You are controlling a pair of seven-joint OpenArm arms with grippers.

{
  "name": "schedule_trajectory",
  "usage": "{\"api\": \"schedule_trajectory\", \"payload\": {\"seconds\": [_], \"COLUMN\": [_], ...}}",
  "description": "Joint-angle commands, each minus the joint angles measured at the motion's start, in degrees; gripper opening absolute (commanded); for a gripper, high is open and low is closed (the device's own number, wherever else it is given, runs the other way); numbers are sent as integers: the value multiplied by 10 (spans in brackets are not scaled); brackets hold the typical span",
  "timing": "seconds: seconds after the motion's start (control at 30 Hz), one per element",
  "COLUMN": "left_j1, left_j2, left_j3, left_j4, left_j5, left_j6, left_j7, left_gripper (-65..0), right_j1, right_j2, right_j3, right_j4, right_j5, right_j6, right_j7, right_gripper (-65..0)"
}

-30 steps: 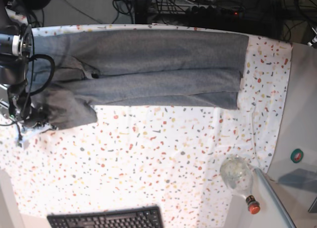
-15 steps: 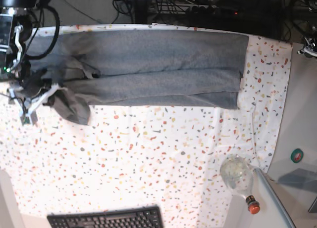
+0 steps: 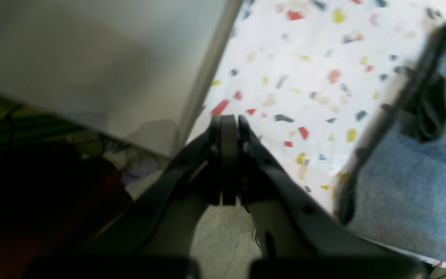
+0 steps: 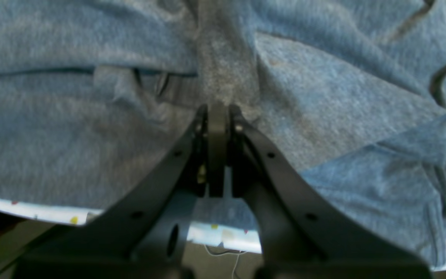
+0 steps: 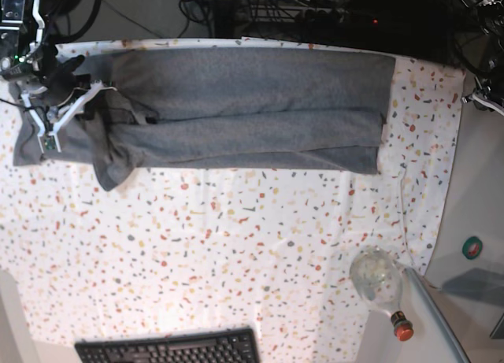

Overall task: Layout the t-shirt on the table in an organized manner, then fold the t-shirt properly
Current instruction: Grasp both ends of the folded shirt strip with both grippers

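Left wrist view is mostly sharp: left gripper (image 3: 229, 128) fingertips read as pressed together, and the flecks on the table (image 3: 316, 77) are clear and the t-shirt (image 3: 412, 186) edge is clear, cut off by right edge. Dark shape bottom left can't be identified. In base view the left arm is almost wholly out of frame at the right edge. Right wrist view: t-shirt (image 4: 91, 128) runs past top, left and right edges; fabric between right gripper (image 4: 218, 112) tips can't be confirmed, contact spot hidden by the fingers. Base view: keyboard (image 5: 169, 349) cut by bottom edge; neck label too small to see.
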Motion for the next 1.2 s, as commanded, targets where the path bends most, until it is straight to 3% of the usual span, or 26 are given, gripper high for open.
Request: {"api": "schedule_trajectory", "payload": {"seconds": [0.0,0.27,0.57,0.73,0.77,0.87,0.93,1.0,1.07,1.17], "left_j1": [-2,-2,5,21,27,28,28,28,28,23], "left_j2": [-13,-14,-14,-12,-7,30,50,69,73,75], "left_j3": [-3,-3,-2,30,37,41,44,51,72,109], "left_j4": [8,10,11,32,51,115,150,166,159,100], "left_j5": [-6,-6,-6,-11,-11,-11,-12,-28,-65,-96], "left_j6": [-2,-2,-2,-4,-4,-4,-5,-25,-62,-79], "left_j7": [-9,-9,-8,-8,-8,-7,-6,-5,-5,-11], "left_gripper": [-650,-650,-650,-650,-604,-398,-262,-132,-53,-49], "right_j1": [-5,-42,-45,-46,-47,-55,-58,-58,-55,-50], "right_j2": [0,-25,-32,-32,-32,-33,-46,-55,-57,-59], "right_j3": [1,-12,-36,-33,-31,-31,-30,-14,-4,4], "right_j4": [15,58,42,48,56,81,93,95,95,95], "right_j5": [4,4,4,5,5,5,5,5,5,5], "right_j6": [-1,0,0,0,0,0,0,0,0,0], "right_j7": [8,3,4,3,-1,-15,-10,-1,3,4], "right_gripper": [-650,-650,-650,-650,-650,-399,-287,-264,-275,-275]}}
